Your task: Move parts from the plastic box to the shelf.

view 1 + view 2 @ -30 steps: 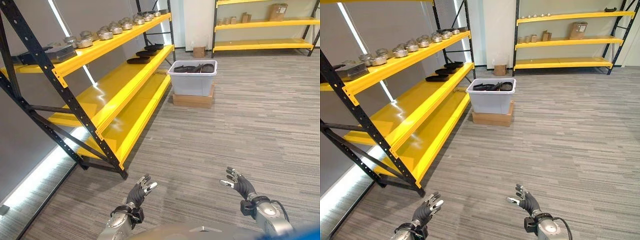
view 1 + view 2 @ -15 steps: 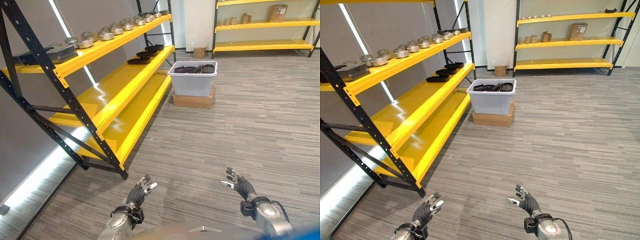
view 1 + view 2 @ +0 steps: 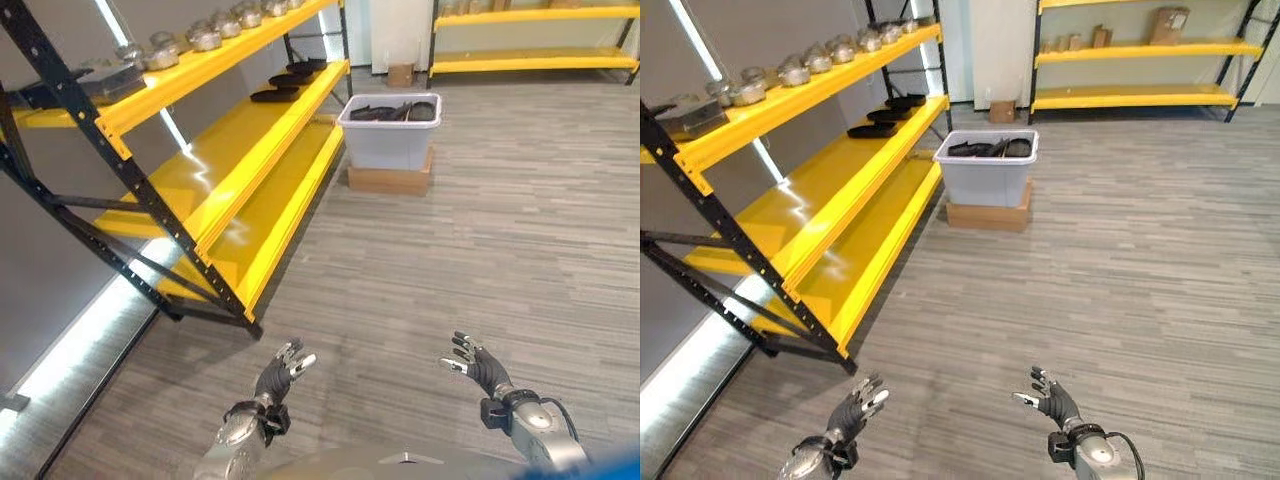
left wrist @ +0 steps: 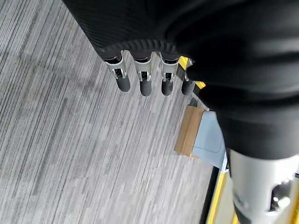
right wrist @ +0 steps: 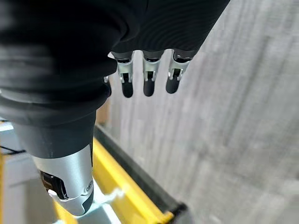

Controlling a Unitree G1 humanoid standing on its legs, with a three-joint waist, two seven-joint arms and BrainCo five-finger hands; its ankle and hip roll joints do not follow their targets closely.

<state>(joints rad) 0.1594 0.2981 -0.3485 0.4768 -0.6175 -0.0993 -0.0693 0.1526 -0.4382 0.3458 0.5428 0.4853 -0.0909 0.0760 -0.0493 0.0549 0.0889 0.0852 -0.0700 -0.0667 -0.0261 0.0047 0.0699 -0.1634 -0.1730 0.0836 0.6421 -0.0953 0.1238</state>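
Observation:
A pale grey plastic box (image 3: pixel 388 145) stands far ahead on a flat brown base (image 3: pixel 386 181), with black parts (image 3: pixel 392 111) lying inside it. To its left runs the yellow shelf rack (image 3: pixel 235 150) with black posts. Several black parts (image 3: pixel 287 85) lie on its middle level and metal parts (image 3: pixel 205 38) line the top level. My left hand (image 3: pixel 277 377) and right hand (image 3: pixel 478 367) hover high over the floor, well short of the box, both open and empty. The left wrist view shows straight fingers (image 4: pixel 145 80) and the box (image 4: pixel 211 140) beyond them.
A second yellow rack (image 3: pixel 530 62) stands along the back wall, with a small cardboard box (image 3: pixel 401 75) on the floor beside it. Grey striped floor (image 3: pixel 450 260) stretches between me and the plastic box. The rack's front post foot (image 3: pixel 248 325) is beyond my left hand.
The whole picture has shifted: the camera has tipped down and the box and rack sit slightly closer. Both hands keep the same open pose.

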